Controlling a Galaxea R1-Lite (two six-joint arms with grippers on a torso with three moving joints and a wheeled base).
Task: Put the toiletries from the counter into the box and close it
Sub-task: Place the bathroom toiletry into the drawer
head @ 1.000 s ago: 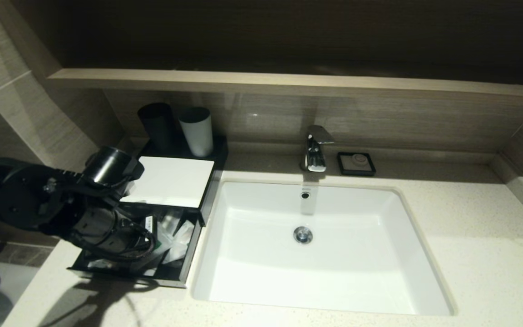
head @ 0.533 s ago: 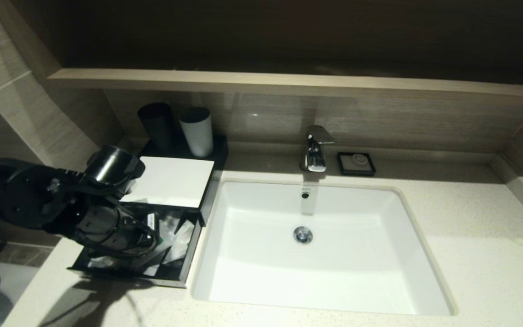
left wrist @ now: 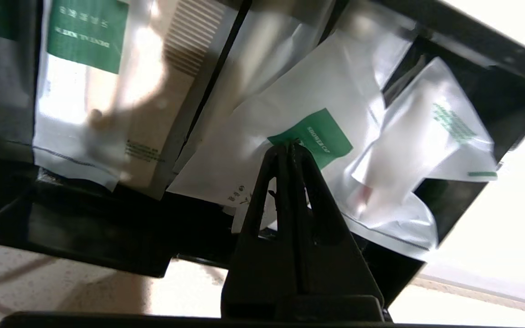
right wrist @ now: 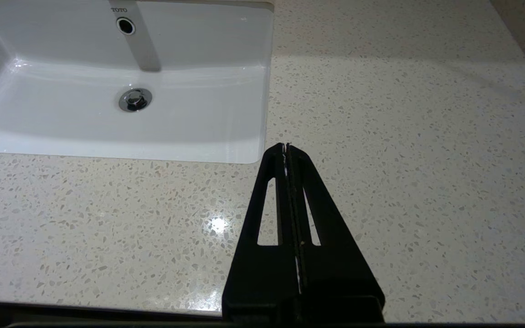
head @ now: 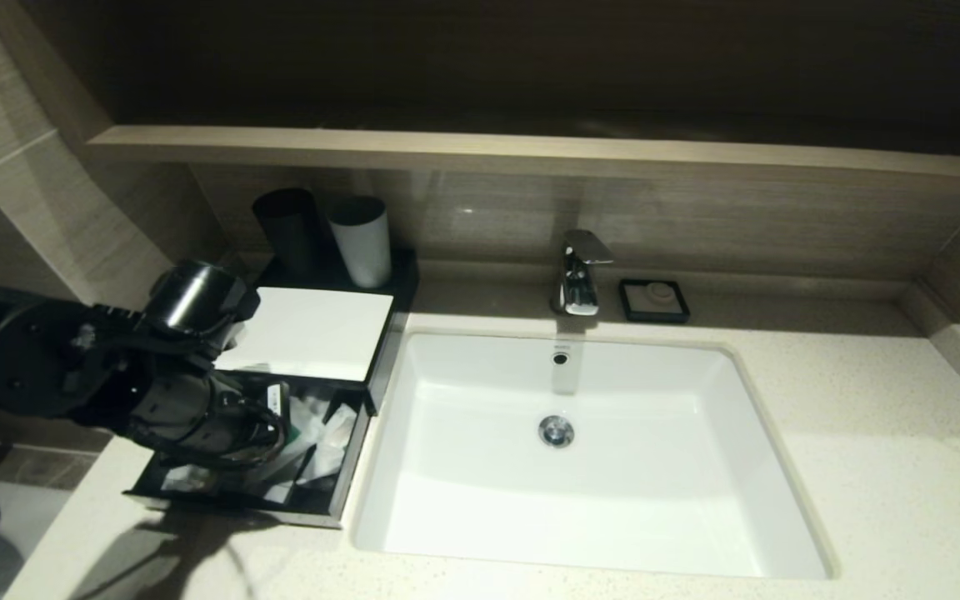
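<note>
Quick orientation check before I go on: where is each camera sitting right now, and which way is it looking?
Head view: up on the robot, facing forward and down at the counter, basin, faucet and box with open drawer; the left arm shows over the drawer.
Left wrist view: behind the shut left tool, looking into the drawer at the toiletries.
Right wrist view: behind the shut right tool, looking over bare counter toward the basin.
Shared: head and left wrist views show the drawer; head and right wrist views show the basin drain.
</note>
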